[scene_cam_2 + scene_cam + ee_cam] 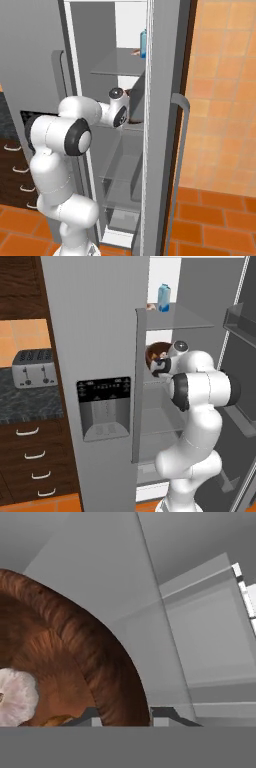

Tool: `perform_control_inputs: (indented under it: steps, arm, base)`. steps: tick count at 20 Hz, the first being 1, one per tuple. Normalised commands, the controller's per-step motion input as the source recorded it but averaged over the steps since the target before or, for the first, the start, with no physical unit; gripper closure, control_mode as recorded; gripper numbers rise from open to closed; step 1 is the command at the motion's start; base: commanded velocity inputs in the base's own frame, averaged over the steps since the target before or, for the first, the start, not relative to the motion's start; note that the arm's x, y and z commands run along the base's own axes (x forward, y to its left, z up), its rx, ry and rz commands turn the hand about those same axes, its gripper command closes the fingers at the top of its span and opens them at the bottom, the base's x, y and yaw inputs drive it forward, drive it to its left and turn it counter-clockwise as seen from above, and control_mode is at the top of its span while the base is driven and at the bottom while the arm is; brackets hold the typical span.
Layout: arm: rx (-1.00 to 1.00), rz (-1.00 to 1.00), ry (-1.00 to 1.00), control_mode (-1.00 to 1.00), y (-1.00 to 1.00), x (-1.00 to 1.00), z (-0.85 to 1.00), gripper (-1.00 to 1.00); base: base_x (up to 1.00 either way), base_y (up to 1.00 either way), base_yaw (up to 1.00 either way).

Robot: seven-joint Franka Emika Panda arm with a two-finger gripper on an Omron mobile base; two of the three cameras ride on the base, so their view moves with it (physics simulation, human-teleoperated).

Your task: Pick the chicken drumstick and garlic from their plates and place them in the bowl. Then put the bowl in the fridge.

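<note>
No text, brand or number can be read anywhere. The black water dispenser panel [104, 408] in the fridge [95, 316] door carries a row of tiny pale marks along its top, too small and blurred to read. The blue carton [163, 298] on the top shelf shows a pale patch on its face, but no legible lettering.

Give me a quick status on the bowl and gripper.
Gripper jaws clamped on bowl rim. Bowl inside open fridge, garlic in it. Blue carton on shelf above.
</note>
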Motion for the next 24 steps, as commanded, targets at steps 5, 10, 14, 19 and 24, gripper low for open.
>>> perform_control_inputs:
  steps: [5, 10, 14, 19, 24]
  arm:
    - [0.04, 0.05, -0.16, -1.0, 0.04, -0.01, 0.49, -1.0]
    - [0.0, 0.07, -0.21, -1.0, 0.0, -0.47, 0.41, -1.0]
    - [0.0, 0.0, -0.02, -1.0, 0.03, -1.0, 0.07, -1.0]
    - [-0.03, 0.0, 0.15, -1.0, 0.23, -0.98, 0.88, -1.0]
    - [-0.1, 0.0, 0.2, -1.0, 0.52, -1.0, 0.72, -1.0]
  base:
    - [0.0, 0.0, 0.0]
    - [0.0, 0.0, 0.0]
    - [0.0, 0.0, 0.0]
    - [0.0, 0.0, 0.0]
    - [0.0, 0.0, 0.0]
